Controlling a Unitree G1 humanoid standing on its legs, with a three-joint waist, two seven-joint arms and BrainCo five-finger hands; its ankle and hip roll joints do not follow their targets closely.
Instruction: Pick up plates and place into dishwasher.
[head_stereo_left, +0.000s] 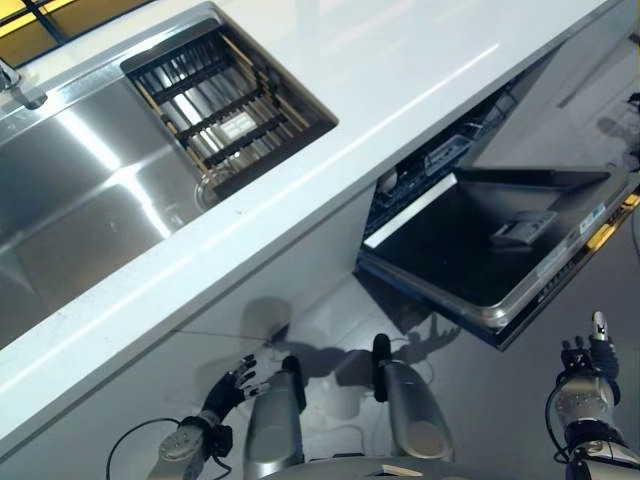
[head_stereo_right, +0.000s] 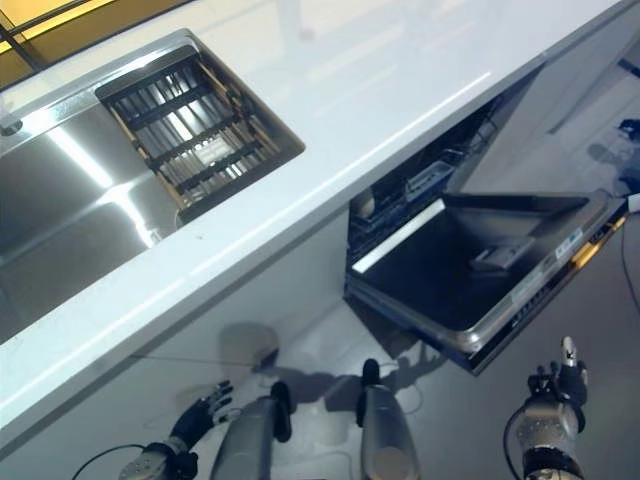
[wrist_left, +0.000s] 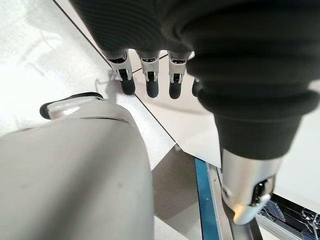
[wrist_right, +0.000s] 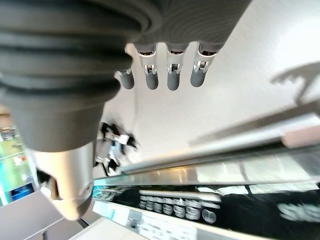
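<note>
Judging by how things lie, the task is either barely begun or nearly over; no plate can be made out on the white table (head_stereo_left: 400, 70), none in the steel sink (head_stereo_left: 80, 190), and none clearly in the dark drying rack (head_stereo_left: 215, 105) set into the sink's far end, though a pale curved rim at the rack's near corner may be a dish and is too unclear to call; the dishwasher (head_stereo_left: 480, 250) stands under the table with its door let only partly down, and the lower rack inside is too shadowed to tell what it holds; the left hand (head_stereo_left: 228, 385) hangs low beside the cabinet front, its fingers (wrist_left: 150, 82) straight and relaxed with nothing in them; the right hand (head_stereo_left: 588, 375) hangs low just below the door's outer edge, its fingers (wrist_right: 172, 75) likewise loose and empty; so both hands are well apart from rack and sink, with any plate still to be found.
</note>
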